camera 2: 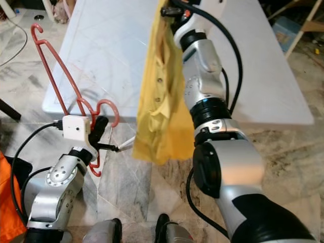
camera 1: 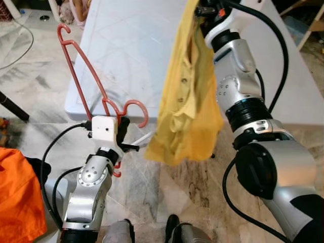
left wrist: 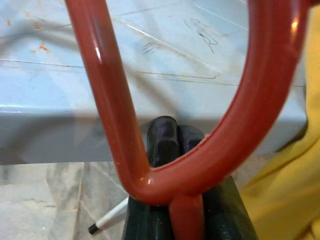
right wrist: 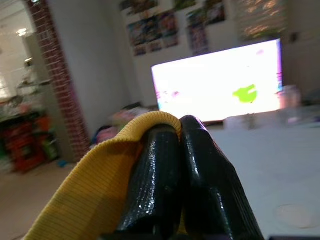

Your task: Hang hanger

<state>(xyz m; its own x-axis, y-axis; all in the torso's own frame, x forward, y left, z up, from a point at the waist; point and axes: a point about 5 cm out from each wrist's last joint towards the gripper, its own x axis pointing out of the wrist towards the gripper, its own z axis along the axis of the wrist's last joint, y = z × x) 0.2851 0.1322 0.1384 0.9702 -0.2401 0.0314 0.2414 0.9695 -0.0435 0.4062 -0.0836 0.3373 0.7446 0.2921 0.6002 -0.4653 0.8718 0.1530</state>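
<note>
Red hanger [camera 1: 81, 76]: thin, stiff plastic, light, likely slick; best held at the neck under the hook. Left gripper [left wrist: 176, 150] pinched tight on that neck, holding the hanger sideways just off the table [camera 1: 136, 45] near edge. Yellow shirt [camera 1: 187, 111]: soft, limp, dangling from right gripper [right wrist: 179, 150], fingers closed on the fabric above the table.

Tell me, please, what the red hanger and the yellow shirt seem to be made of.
The red hanger, held in the left pincer, looks like glossy moulded plastic: smooth rounded bar with bright highlights. The yellow shirt, pinched by the right pincer, looks like soft knitted fabric, perhaps cotton: matte, fine ribbing, limp folds.
</note>
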